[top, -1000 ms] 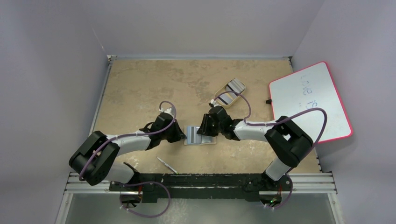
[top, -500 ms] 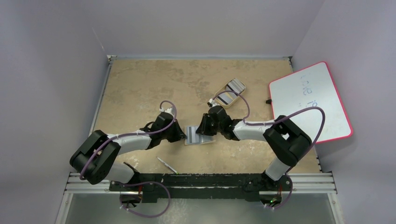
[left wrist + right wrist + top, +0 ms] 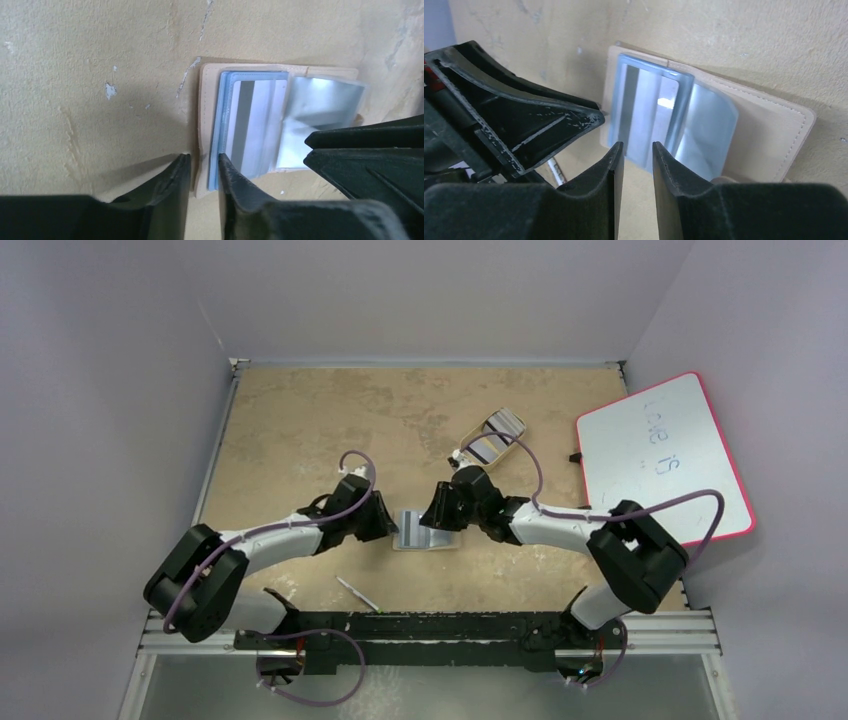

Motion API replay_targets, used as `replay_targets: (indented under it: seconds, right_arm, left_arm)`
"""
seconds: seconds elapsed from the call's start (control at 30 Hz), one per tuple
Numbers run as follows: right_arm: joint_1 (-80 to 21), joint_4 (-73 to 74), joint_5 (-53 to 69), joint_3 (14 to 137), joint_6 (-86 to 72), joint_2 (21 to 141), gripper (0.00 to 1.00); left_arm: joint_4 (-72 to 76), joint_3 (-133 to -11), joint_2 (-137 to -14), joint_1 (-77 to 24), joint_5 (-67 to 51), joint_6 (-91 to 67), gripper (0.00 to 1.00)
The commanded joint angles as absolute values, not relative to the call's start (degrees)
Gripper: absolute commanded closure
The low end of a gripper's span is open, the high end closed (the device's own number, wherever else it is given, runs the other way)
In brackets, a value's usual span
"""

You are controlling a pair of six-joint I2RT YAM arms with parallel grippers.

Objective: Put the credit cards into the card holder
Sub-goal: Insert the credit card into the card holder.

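The card holder (image 3: pixel 425 530) lies open on the worktop (image 3: pixel 300 430) between both arms, a striped credit card (image 3: pixel 252 125) in its blue-grey pocket. The left gripper (image 3: pixel 202 159) has narrow fingers straddling its tan edge; the right gripper (image 3: pixel 638 146) has narrow fingers over the sleeves. Whether either pinches, I cannot tell.

This is looking like a robotics lab, a small test cell set up for recording. Plain pale walls (image 3: pixel 440 300) are boxing in a worn, blotchy beige worktop (image 3: pixel 300 420) on three sides. Two black-and-white robot arms, the left arm (image 3: pixel 270 540) and the right arm (image 3: pixel 560 525), are sitting on an aluminium rail (image 3: pixel 680 625) running along the near edge. Purple cables (image 3: pixel 690 502) are looping loosely off both arms. A pink-edged whiteboard (image 3: pixel 665 455) carrying handwritten marks is sitting at the right side, reaching past the worktop's edge toward the wall.
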State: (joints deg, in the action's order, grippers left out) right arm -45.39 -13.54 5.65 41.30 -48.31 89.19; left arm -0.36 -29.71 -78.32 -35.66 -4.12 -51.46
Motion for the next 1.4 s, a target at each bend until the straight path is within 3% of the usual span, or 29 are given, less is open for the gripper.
replay_targets:
  seconds: [0.0,0.17,0.7,1.37]
  right_arm:
    - [-45.7,-12.3,3.9,41.4,-47.2,86.6,0.72]
    - [-45.7,-15.6,5.9,42.0,-45.8,88.8,0.78]
    - [-45.7,-18.4,5.0,39.3,-47.1,93.5,0.88]
    - [-45.7,-20.7,6.3,38.1,-47.4,95.1,0.90]
  left_arm:
    - [-1.2,-33.4,-74.5,-35.7,-3.9,-53.3,0.71]
    - [3.0,-33.4,-73.1,-35.7,-5.8,-56.2,0.65]
    - [10.9,-32.1,-80.0,-35.7,-7.8,-56.3,0.61]
    - [13.6,-31.6,-84.8,-35.7,-7.7,-55.5,0.60]
